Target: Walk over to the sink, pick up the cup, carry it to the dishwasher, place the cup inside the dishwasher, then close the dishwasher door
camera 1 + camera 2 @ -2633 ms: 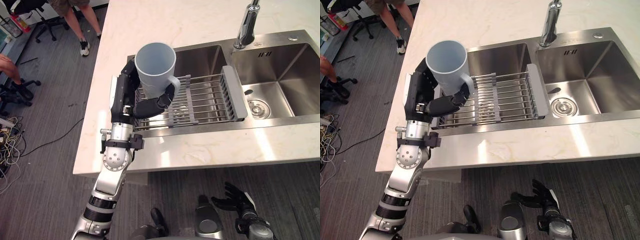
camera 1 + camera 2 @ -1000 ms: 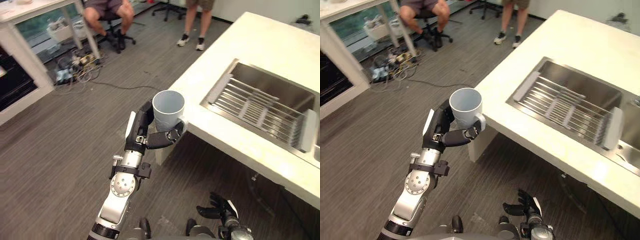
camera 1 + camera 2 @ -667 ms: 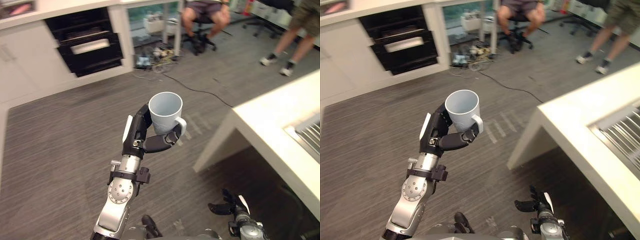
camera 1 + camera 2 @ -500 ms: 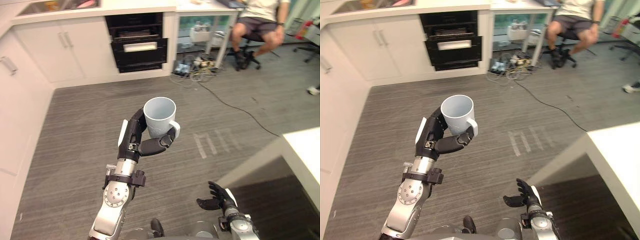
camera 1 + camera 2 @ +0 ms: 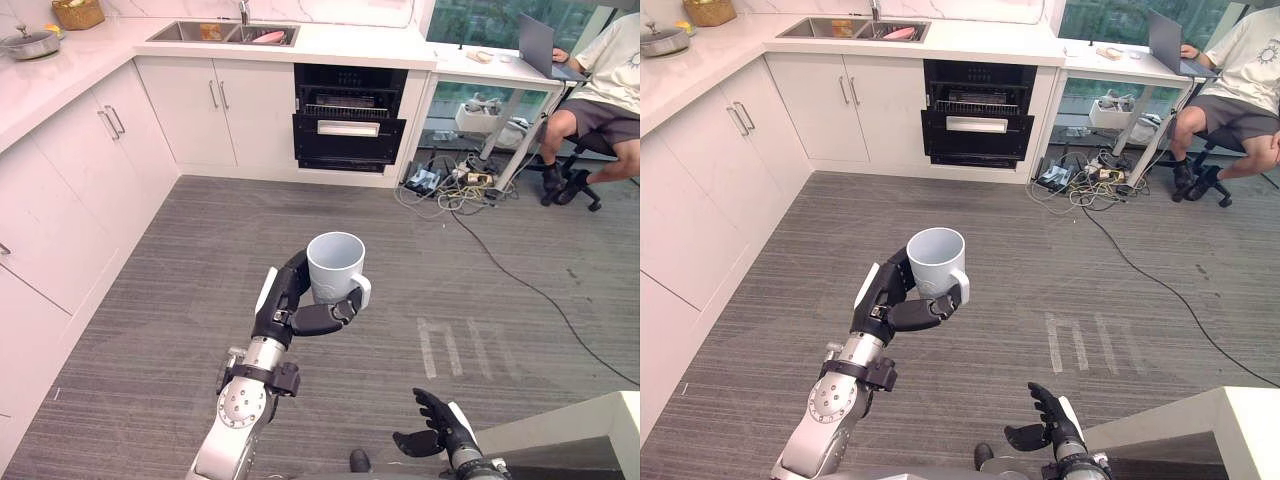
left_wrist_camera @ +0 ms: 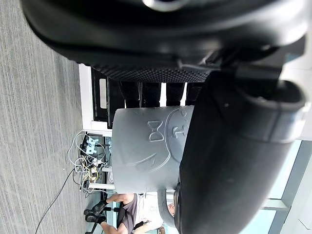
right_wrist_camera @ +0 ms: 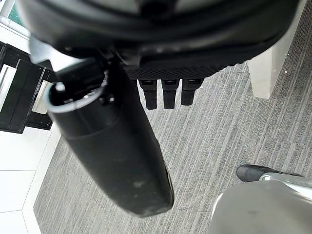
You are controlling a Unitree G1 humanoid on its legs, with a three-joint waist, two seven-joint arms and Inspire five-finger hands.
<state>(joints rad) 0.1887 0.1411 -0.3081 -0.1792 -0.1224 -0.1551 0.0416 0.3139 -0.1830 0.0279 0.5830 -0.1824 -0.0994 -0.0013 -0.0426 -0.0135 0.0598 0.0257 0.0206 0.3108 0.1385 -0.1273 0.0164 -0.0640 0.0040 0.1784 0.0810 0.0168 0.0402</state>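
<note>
A: The left hand (image 5: 290, 305) is up in front of the robot, fingers and thumb curled round the cup (image 5: 334, 266). A firm wrap, by the look of it.

B: And the cup sits upright, mouth to the ceiling, handle turned to the robot's right, just above the thumb. In the left wrist view the thumb (image 6: 229, 161) lies straight across the cup's pale wall.

A: It hangs in the air over the grey plank floor (image 5: 180, 300), well apart from every surface.

B: The right hand (image 5: 435, 432) is down low at the robot's right side, fingers loose and spread, holding nothing.

A: Far ahead, the dark dishwasher (image 5: 349, 118) is set into the white cabinets (image 5: 215, 112), beside the sink (image 5: 222, 32) in the pale surface above them.

B: Whether its door stands open, I cannot tell.

A: Off to the right, a person (image 5: 600, 90) sits at a laptop (image 5: 545, 45), with a tangle of cables (image 5: 445, 185) on the floor nearby.
</note>
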